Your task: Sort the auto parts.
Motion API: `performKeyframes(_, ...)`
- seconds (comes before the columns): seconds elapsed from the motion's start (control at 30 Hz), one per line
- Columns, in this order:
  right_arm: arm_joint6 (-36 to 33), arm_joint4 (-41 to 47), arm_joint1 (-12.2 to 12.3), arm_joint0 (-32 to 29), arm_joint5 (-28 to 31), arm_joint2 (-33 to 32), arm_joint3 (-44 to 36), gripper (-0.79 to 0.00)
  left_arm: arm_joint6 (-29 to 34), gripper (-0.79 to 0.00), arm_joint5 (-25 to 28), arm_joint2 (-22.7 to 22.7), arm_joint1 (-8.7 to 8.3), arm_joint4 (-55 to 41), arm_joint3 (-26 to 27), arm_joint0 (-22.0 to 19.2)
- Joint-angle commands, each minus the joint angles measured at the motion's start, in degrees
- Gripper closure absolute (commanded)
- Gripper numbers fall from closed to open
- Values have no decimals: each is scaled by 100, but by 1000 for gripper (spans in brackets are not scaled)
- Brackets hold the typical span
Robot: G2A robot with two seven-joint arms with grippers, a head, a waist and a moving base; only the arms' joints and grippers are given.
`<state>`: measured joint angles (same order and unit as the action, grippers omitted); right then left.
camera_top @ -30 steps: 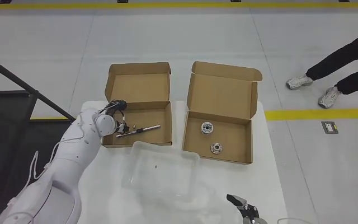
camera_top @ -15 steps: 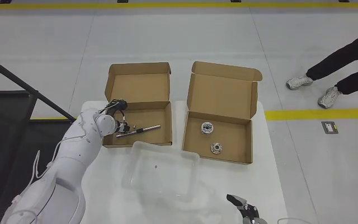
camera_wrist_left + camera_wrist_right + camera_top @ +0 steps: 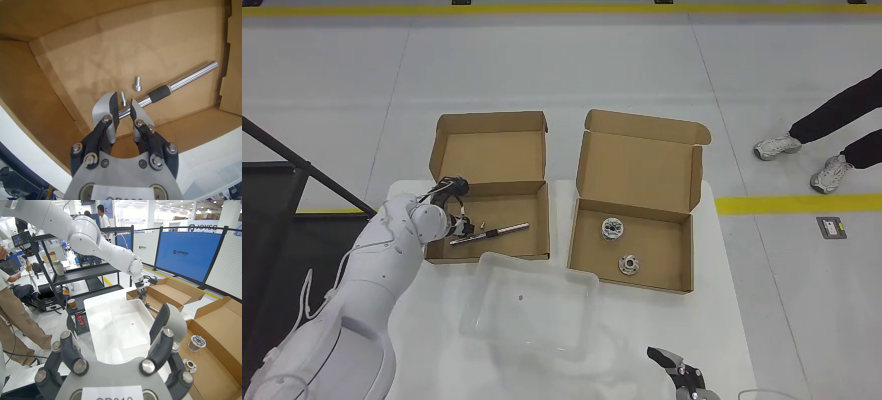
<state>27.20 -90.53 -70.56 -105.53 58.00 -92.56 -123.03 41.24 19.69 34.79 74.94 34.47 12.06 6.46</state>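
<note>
Our white table (image 3: 722, 300) has two open brown boxes and a see-through tray (image 3: 532, 300) on it. We start at the left claw (image 3: 123, 107), which hangs low inside the left box (image 3: 492, 150). Its two fingers are a little way apart and hold nothing. Right past the tips, in line with the gap, a small silver bolt (image 3: 123, 98) lies flat on the box floor. The bolt's long way runs across the line from one finger to the other, so we think the fingers could shut on its thin sides if the claw goes straight down. Watch out, though: a long shiny rod (image 3: 189, 77) with a black band lies on a slant under the tips, just beside the bolt's head. A second bolt (image 3: 138, 84) sits a bit farther on, near the rod. The right box (image 3: 642, 165) holds two round metal parts (image 3: 613, 227). The right claw (image 3: 117, 315) is spread wide and empty, well apart at the near edge of the table. So we judge the left arm is the one for this job.
</note>
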Motion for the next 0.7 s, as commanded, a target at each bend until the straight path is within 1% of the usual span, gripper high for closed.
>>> performKeyframes(0.0, 0, 0, 0, 0, 0, 0, 0, -785, -11, -215, 20, 21, -2, -11, -7, -2)
performKeyframes(0.13, 0, 0, 0, 0, 0, 0, 0, -785, -39, -209, 68, 60, -13, -8, -9, -24)
performKeyframes(0.27, 0, 0, 0, 0, 0, 0, 0, -785, -145, -215, 242, 137, -52, -58, 1, -84)
performKeyframes(0.33, 0, 0, 0, 0, 0, 0, 0, -785, -263, -219, 397, 214, -86, -150, 19, -131)
performKeyframes(0.47, 0, 0, 0, 0, 0, 0, 0, -785, -503, -212, 892, 442, -196, -486, 54, -189)
performKeyframes(0.57, 0, 0, 0, 0, 0, 0, 0, -785, -650, -206, 1218, 577, -291, -647, 153, -141)
performKeyframes(0.67, 0, 0, 0, 0, 0, 0, 0, -785, -797, -234, 1478, 734, -400, -843, 322, -28)
